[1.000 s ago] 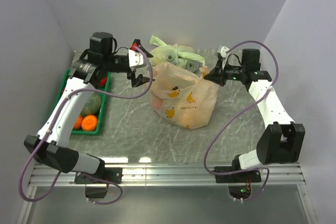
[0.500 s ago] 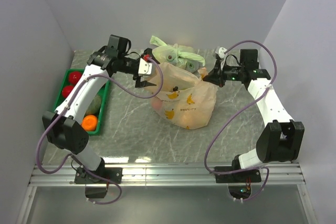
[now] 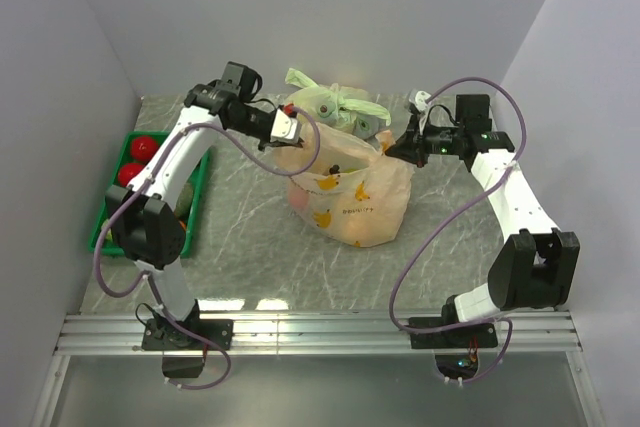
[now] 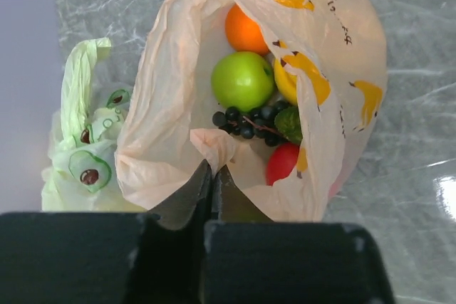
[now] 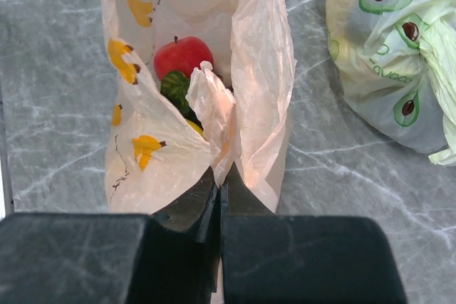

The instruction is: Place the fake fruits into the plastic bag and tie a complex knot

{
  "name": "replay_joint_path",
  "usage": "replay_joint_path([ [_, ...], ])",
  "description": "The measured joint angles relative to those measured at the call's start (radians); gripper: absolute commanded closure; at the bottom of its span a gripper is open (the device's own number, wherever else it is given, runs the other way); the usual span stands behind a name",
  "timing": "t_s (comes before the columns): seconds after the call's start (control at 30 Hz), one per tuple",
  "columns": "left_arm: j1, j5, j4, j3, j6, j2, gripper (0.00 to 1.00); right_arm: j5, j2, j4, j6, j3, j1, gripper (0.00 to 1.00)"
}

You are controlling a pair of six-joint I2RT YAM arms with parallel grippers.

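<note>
Translucent peach-orange plastic bag with banana prints (image 3: 350, 192) stands mid-worktop, toward the far edge, mouth open. Left gripper (image 4: 212, 176): jaws pressed together, pinching the bag's rim. Right gripper (image 5: 219, 176): the same on the opposite rim.

Only the left wrist view shows the full contents:
- one orange (image 4: 244, 30)
- one green apple (image 4: 242, 80)
- one yellow fruit (image 4: 287, 83)
- one dark grape bunch (image 4: 249, 122)
- one red fruit (image 4: 283, 163)
- one dark green fruit

Only the top view shows two red balls (image 3: 145, 147) in the green tray (image 3: 105, 232) at the left edge. One pale green avocado-print bag (image 3: 335, 105) lies just behind.

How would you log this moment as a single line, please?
left gripper: shut on plastic bag rim | right gripper: shut on opposite rim | fake fruits: inside bag | knot: not yet tied
</note>
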Motion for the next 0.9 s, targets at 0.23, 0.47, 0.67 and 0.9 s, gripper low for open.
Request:
replay_joint_path([
  [0.23,0.0,0.023,0.147,-0.021,-0.342,-0.103,1.0,0.028,-0.103,0.078,0.159,-0.061,-0.007,1.0],
  [0.47,-0.002,-0.23,0.678,-0.351,-1.117,-0.525,0.99,0.114,-0.236,0.2,0.427,-0.092,-0.009,1.0],
  [0.67,-0.003,-0.542,0.826,-0.423,-1.513,-0.66,1.0,0.214,-0.257,0.217,0.615,-0.088,-0.007,1.0],
  [0.9,-0.002,-0.721,0.882,-0.743,-1.636,-0.727,1.0,0.349,-0.234,0.21,0.656,-0.174,0.02,1.0],
])
